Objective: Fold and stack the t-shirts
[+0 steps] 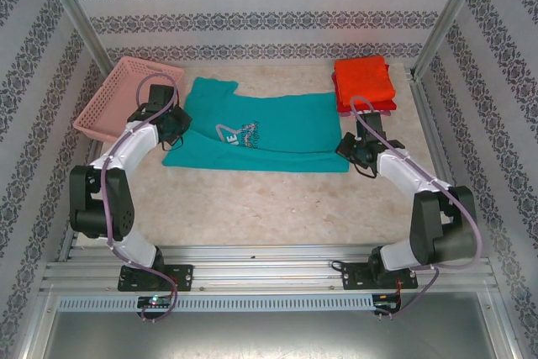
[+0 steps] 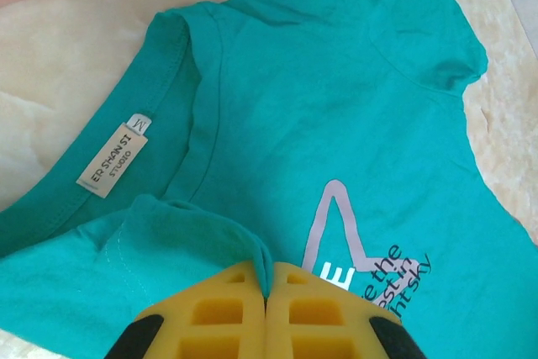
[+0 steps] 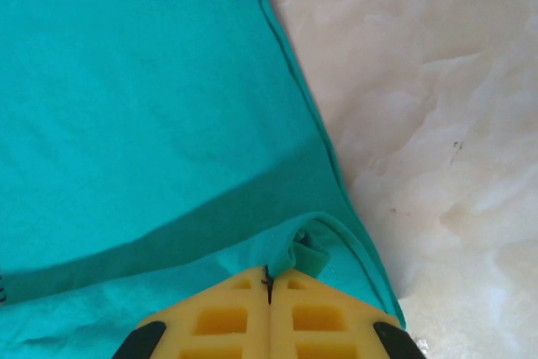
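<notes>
Left gripper [image 2: 267,279] and right gripper [image 3: 269,279] are both shown fully closed, each with a small pinch of teal cloth caught between its yellow pads. By the left one a raised fold near the collar is held, just beside the neck label [image 2: 113,154] and the pale chest print [image 2: 336,237]. By the right one the hem corner at the opposite end is held, where the cloth meets the bare table [image 3: 420,107]. From above, the teal t-shirt [image 1: 269,128] is seen spread sideways across the middle of the table [image 1: 277,199], collar towards the left arm and hem towards the right, with the left gripper [image 1: 172,124] and right gripper [image 1: 346,147] at its two ends. A darker band of doubled cloth is visible along its near edge, so a first lengthwise fold is judged to have been begun but not finished. At the far right corner a stack of folded t-shirts [image 1: 363,81] is seen, orange-red on top with red showing beneath; these are judged done. A pink basket [image 1: 126,94] is set at the far left, tilted against the wall, and its contents cannot be made out. The teal shirt is yet to be folded down and placed on the stack.
</notes>
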{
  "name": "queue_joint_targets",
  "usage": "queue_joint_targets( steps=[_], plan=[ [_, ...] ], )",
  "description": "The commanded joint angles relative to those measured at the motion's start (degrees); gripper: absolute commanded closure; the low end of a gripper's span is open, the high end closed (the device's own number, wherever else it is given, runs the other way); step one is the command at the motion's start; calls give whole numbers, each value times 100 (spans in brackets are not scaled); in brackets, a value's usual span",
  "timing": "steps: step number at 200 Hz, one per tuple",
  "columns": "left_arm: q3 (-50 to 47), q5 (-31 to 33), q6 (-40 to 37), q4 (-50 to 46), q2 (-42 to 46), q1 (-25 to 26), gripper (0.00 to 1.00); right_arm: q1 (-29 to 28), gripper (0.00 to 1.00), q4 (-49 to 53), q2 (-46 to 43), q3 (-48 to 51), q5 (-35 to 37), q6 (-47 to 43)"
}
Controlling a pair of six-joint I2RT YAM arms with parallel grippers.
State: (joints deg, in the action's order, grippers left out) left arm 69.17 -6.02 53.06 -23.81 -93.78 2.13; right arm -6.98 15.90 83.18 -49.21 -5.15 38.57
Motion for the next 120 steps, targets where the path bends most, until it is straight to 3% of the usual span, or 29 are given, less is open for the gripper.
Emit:
queue_joint_targets(
  steps=[1, 120],
  plan=[
    [197, -5, -94, -97, -86, -81, 100, 58, 100, -172, 210, -339, 137, -152],
    [265, -73, -154, -72, -240, -274, 100, 74, 100, -154, 985, -1077, 40, -285]
  ],
)
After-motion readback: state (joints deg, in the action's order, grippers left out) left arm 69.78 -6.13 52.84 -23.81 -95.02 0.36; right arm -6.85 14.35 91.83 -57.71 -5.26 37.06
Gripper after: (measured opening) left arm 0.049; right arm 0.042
